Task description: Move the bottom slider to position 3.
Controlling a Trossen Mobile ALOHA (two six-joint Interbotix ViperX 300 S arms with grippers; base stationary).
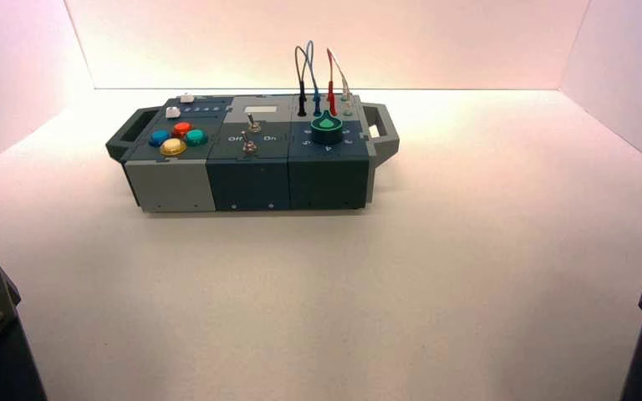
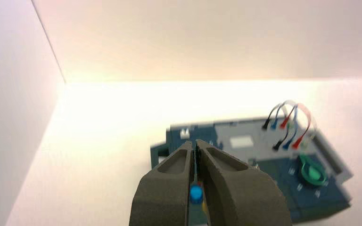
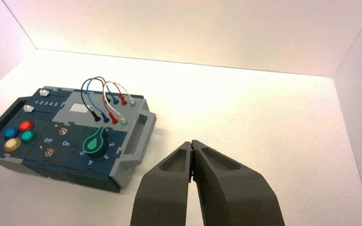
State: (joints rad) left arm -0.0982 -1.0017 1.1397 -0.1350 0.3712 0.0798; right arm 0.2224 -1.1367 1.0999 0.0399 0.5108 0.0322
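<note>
Box is sitting on the table, far-centre. Bottom slider, a white knob, is sitting on the box's far-left section, just beyond the coloured buttons. Left gripper and right gripper are both hanging back near the robot, fingers closed together, gripping nothing.

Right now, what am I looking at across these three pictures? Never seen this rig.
A two-armed robot faces a control box on a white table. The high view looks down from behind the arms. The other two come from cameras on each wrist, so each shows its own pincer: the left pincer and right pincer, both shut, holding nothing, away from the box. The box carries coloured push-buttons, two toggle switches, a green dial, looped wires and two white slider knobs; the bottom slider is the task's target.
</note>
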